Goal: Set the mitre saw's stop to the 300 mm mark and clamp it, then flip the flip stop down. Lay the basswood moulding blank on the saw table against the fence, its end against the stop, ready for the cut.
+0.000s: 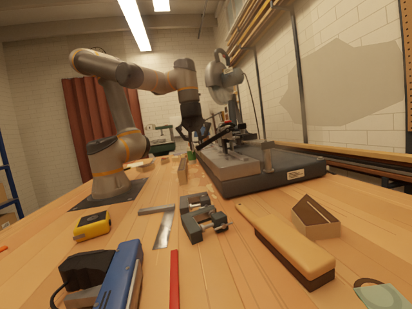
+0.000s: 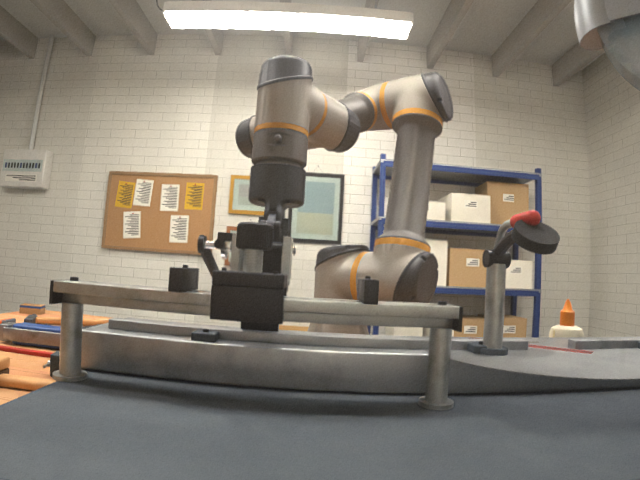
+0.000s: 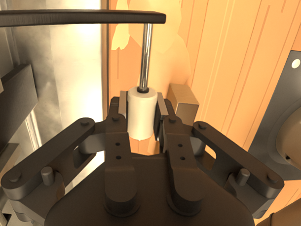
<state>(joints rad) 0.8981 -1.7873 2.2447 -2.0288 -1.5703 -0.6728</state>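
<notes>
The stop (image 2: 248, 302) is a dark block riding on the saw's grey fence rail (image 2: 253, 305), left of the rail's middle. Above it my gripper (image 3: 142, 112) is closed on a white cylindrical handle (image 3: 142, 112) at the end of a steel rod (image 3: 145, 54); the rod runs to a flat dark lever (image 3: 81, 17). From the side camera the gripper (image 1: 192, 133) hangs at the front edge of the saw table (image 1: 233, 159). The basswood moulding blank (image 1: 182, 170) lies on the bench in front of the saw, apart from it.
A white brick wall with timber racks stands behind the saw. The saw head (image 1: 219, 79) is raised. A hold-down post with a red knob (image 2: 522, 232) stands at the rail's right. C-clamps (image 1: 201, 218), a square, a tape measure (image 1: 91, 226) and a sanding block (image 1: 289, 246) litter the near bench.
</notes>
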